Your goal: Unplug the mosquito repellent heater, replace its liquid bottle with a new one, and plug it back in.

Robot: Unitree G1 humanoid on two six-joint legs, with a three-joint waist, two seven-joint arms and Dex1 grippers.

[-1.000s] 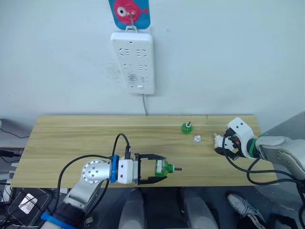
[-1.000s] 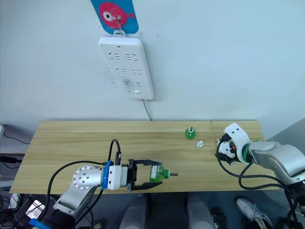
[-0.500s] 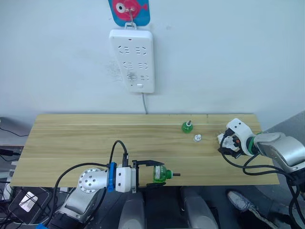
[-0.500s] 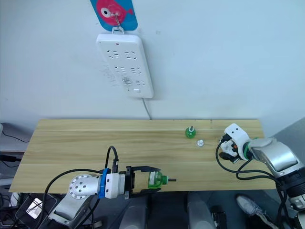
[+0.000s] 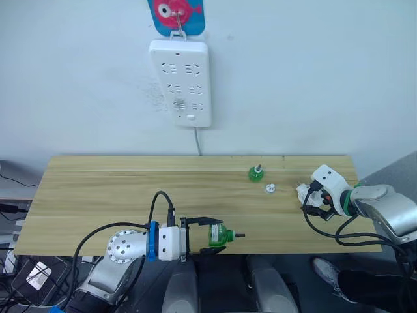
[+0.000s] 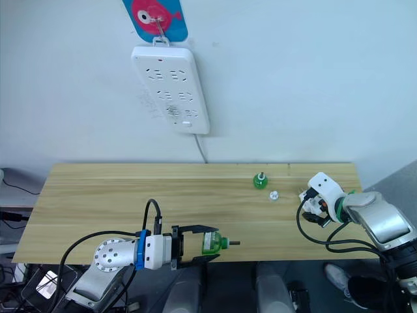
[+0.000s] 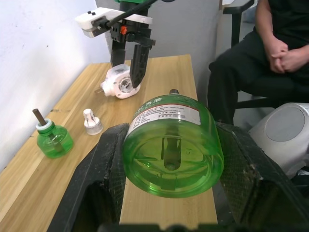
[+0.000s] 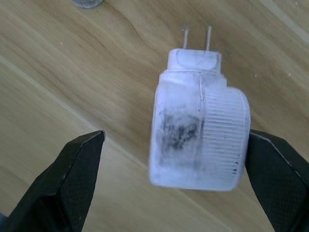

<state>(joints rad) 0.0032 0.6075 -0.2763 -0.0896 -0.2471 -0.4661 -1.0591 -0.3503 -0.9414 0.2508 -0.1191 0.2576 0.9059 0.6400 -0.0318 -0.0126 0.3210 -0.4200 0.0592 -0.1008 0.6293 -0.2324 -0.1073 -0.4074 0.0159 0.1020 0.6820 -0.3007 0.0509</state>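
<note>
Even, soft indoor light, with no hard shadows or glare.

The pale wooden desk (image 5: 130,189) and the light wall are evenly lit and sharp in the head views. In the right wrist view the rounded white plastic plug-in heater (image 8: 195,140) is smeared by blur, while in the left one the translucent green round bottle (image 7: 171,145) glows crisp and close.

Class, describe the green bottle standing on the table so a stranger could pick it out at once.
Start at the white power strip on the wall and follow its cord down to the wooden table. Just right of there, near the back edge, stands a small green bottle, upright and alone, with a tiny whitish cap beside it. Unlike the other green bottle, held sideways in the left gripper, it stands free with a bare dark wick.
</note>
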